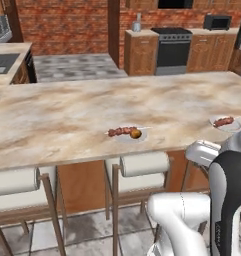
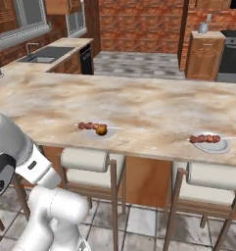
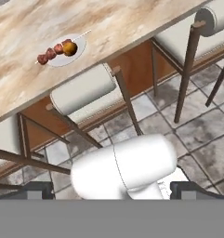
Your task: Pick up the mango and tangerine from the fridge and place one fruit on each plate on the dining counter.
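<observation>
Table: a long beige-and-tan marbled stone table (image 1: 92,107) crosses the room from left to right, on a wooden base.
Stools: stools with cream cylindrical backrests (image 1: 144,163) line its near edge, standing on a grey tiled floor (image 3: 201,125).
Left plate: a small white plate (image 1: 131,135) sits near the table's near edge; on it lie a skewer of reddish-brown meat chunks (image 1: 119,131) and, touching the skewer's right end, a small round orange fruit (image 1: 136,133). Mango or tangerine, I cannot tell.
Right plate: a second white plate (image 1: 226,125) lies well apart to the right, carrying a meat skewer (image 1: 223,121).
Room: brick walls (image 1: 62,22) stand behind, with wooden cabinets (image 1: 141,52), a dark oven (image 1: 173,50) and a microwave (image 1: 217,22); a sink (image 2: 41,58) is set in the worktop on the left.
Arm: the white arm (image 1: 227,200) is folded low in front of the stools, below the table's edge.
Pincer: its dark tips barely show at the bottom edge of the hand view; I cannot tell whether it is released or clenched.
</observation>
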